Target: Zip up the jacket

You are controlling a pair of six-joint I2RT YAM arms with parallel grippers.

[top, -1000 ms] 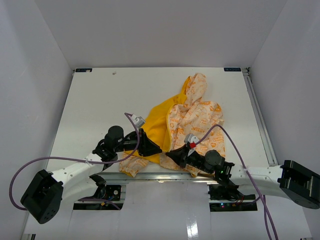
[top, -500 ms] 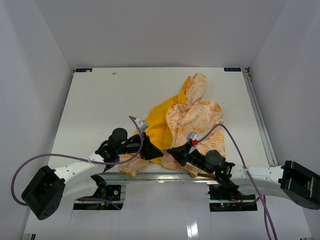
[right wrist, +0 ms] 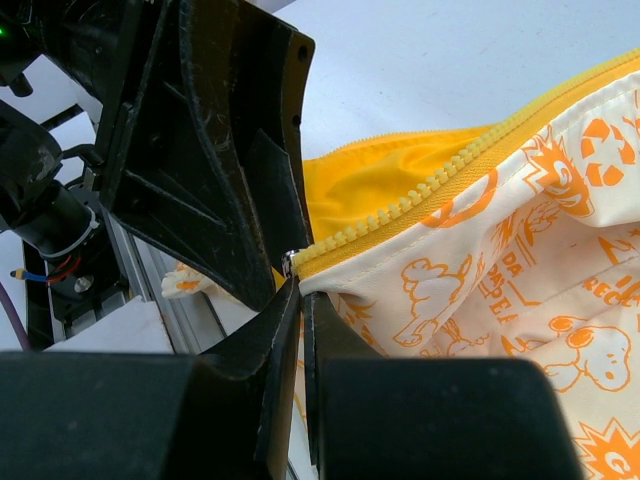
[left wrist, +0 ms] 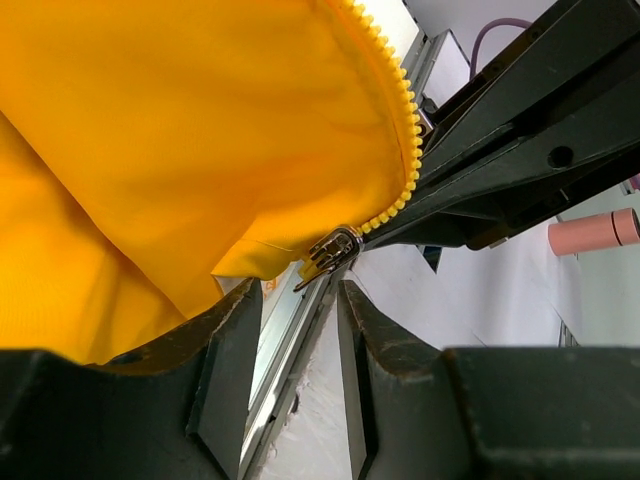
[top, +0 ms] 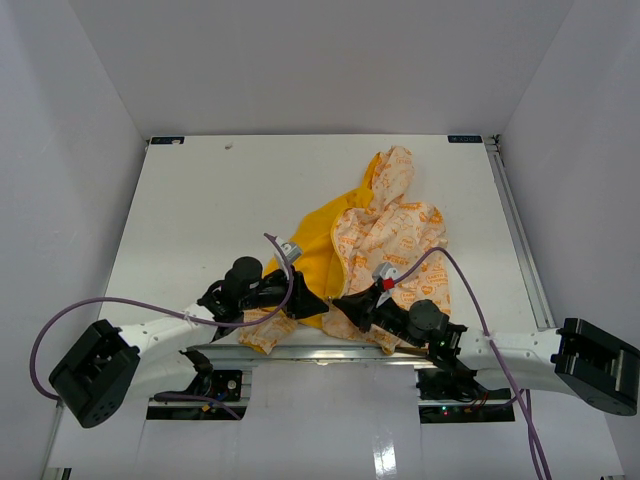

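Here we are at the near edge of the table [top: 200,200], and the jacket [top: 385,240] lies just right of centre. Its cream, orange-printed side stretches away toward one o'clock, and its yellow lining [top: 318,245] is turned up on the nine o'clock side. Both arms are crowded in at the hem, at six o'clock! The left gripper [top: 305,301] comes in from about eight o'clock, the right gripper [top: 343,303] from about four, and their tips are very close together over the bottom corner of the cloth. On the right wrist view, the two black fingers [right wrist: 285,340] are pinched tight together on the very end of the yellow zipper teeth [right wrist: 420,195], where the printed panel meets the lining, so that hand has the jacket's edge clamped. On the left wrist view it's a different story: the jaws stand partly apart with only the table edge showing in the gap. The little metal slider [left wrist: 333,250] sits just beyond the tips at twelve o'clock, at the foot of the curving row of teeth. That hand grips nothing.
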